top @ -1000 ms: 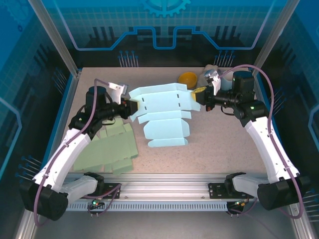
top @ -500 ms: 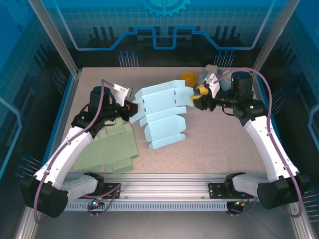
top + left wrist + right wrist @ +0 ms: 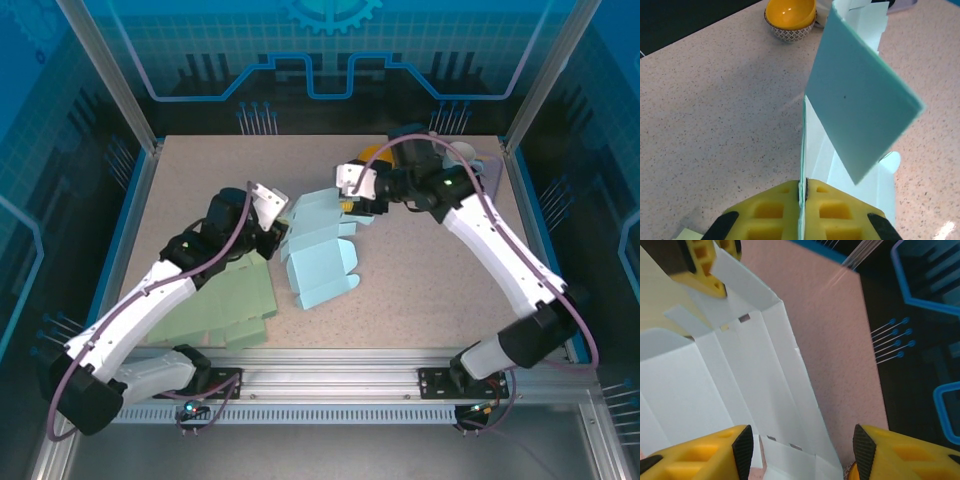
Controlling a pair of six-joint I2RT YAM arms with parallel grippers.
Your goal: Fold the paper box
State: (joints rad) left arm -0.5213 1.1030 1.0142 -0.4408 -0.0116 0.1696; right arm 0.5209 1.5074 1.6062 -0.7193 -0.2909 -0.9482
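Left fingers (image 3: 765, 215) clamp one edge of the paper box (image 3: 318, 250), and right fingers (image 3: 700, 452) gape wide just above its far end.

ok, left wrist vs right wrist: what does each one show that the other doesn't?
Left wrist, not right wrist: most of the yellow bowl, on the table beyond the paper box.
Right wrist, not left wrist: the right gripper, jaws open, facing the paper box's creased panels, and the blue pins on the dark wall past the table edge.
Both: the paper box, the speckled table, and the left gripper, jaws shut on an edge of the paper box.
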